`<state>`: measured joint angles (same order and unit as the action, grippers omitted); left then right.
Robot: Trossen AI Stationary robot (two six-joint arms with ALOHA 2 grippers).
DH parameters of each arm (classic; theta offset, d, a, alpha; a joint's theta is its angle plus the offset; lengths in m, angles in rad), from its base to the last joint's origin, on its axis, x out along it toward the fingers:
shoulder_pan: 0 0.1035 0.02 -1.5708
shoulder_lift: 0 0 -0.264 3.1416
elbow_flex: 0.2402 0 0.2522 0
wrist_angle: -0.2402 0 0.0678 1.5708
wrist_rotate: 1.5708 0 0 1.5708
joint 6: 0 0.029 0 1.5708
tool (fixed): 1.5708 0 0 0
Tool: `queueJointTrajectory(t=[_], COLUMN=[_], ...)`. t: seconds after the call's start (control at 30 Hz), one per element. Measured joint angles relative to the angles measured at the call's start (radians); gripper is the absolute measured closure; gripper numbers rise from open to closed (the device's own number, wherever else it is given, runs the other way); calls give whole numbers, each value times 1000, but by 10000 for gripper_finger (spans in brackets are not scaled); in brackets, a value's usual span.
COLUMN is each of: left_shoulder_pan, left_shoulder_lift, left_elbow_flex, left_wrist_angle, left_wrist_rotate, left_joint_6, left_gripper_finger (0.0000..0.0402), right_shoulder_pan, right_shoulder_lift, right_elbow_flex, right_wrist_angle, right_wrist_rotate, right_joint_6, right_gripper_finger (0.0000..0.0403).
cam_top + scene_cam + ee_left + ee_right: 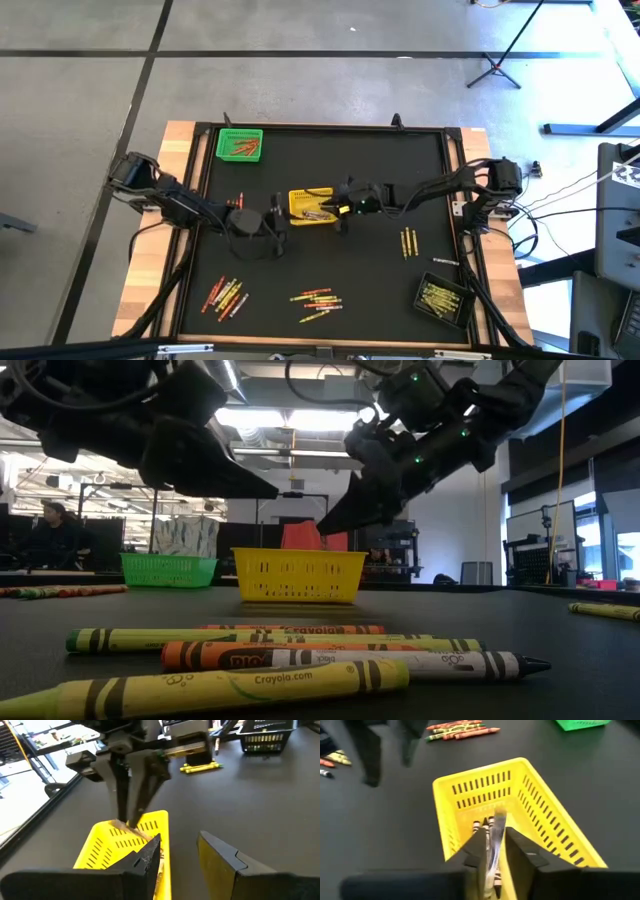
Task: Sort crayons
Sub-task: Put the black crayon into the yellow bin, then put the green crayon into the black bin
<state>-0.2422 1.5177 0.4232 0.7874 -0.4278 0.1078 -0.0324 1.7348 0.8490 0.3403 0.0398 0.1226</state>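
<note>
The right gripper (492, 851) hangs over the open top of the yellow mesh basket (547, 827), its fingers set close around a pale crayon (495, 837) that points down toward the others lying on the basket floor; whether it is pinched or already slipping free cannot be told. A clean drop, I judge, means spreading the fingers just enough to let go, keeping the tips inside the rim, then lifting straight up so nothing catches the mesh wall. The left gripper (180, 857) waits just beside the basket's near end with its fingers apart and empty; it should stay clear of the basket. Unsorted crayons lie in loose groups at the table's front (316, 298) and front left (226, 293), with a yellow few (408, 242) toward the right. A green basket (240, 144) and a black basket (441, 297) already hold crayons.
</note>
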Motion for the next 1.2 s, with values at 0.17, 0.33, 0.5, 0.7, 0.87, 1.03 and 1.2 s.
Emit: queueJointTrajectory(t=[0.17,0.33,0.5,0.7,0.87,1.03,1.2], left_shoulder_pan=[12,11,11,11,11,11,11], left_shoulder_lift=[0,0,0,0,0,0,0], left_elbow_flex=[0,0,0,0,0,0,0], left_wrist_angle=[-1,-1,-1,-1,-1,-1,-1], left_wrist_rotate=[0,3,3,3,3,3,3], left_joint_6=[0,-3,-11,-19,-20,-21,-21], left_gripper_finger=[287,287,287,287,287,287,287], right_shoulder_pan=[-1,0,7,90,200,288,324], right_shoulder_lift=[-12,-106,-209,-300,-324,-324,-324], right_elbow_flex=[1,41,101,115,115,66,-16], right_wrist_angle=[-12,-294,-726,-1075,-1273,-1415,-1410], right_wrist_rotate=[-67,-95,-145,-141,-83,-71,-127], right_joint_6=[0,37,213,482,719,956,1109], right_gripper_finger=[269,245,251,255,256,256,256])
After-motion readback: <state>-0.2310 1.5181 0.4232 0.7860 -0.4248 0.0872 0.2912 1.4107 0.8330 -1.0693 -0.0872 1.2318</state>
